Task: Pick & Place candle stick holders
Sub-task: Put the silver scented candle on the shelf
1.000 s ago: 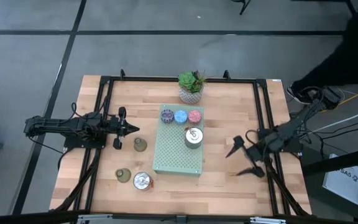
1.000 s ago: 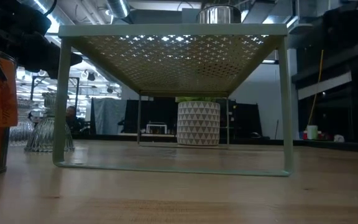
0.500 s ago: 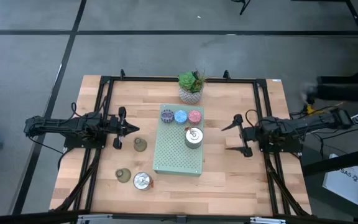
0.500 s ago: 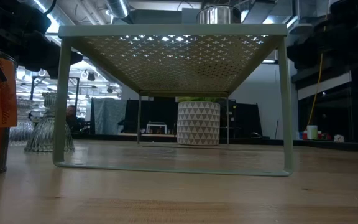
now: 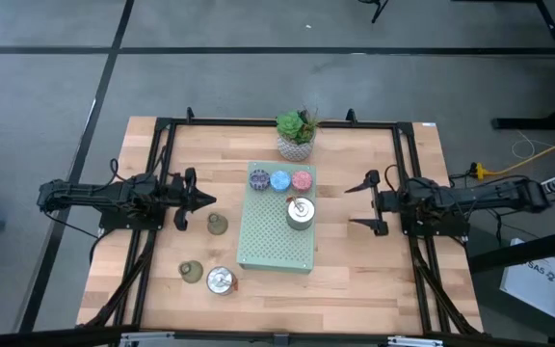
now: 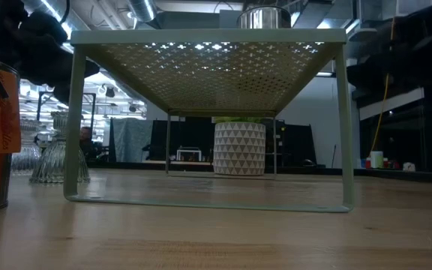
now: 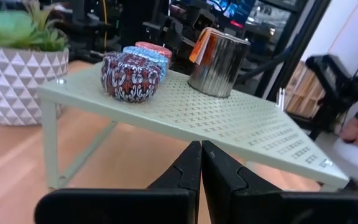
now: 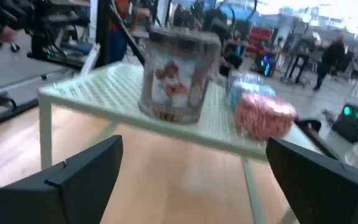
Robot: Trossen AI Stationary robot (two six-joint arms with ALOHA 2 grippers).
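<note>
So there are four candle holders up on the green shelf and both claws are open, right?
Not quite. The left claw is shut, its fingers pressed together in the left wrist view. The right claw is open, and four holders do sit on the green shelf: purple, blue, pink and silver.

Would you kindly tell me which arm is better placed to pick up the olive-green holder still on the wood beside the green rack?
Probably the left. The left gripper, shut, sits just beside the olive-green holder; the open right gripper waits across the perforated green rack.
</note>
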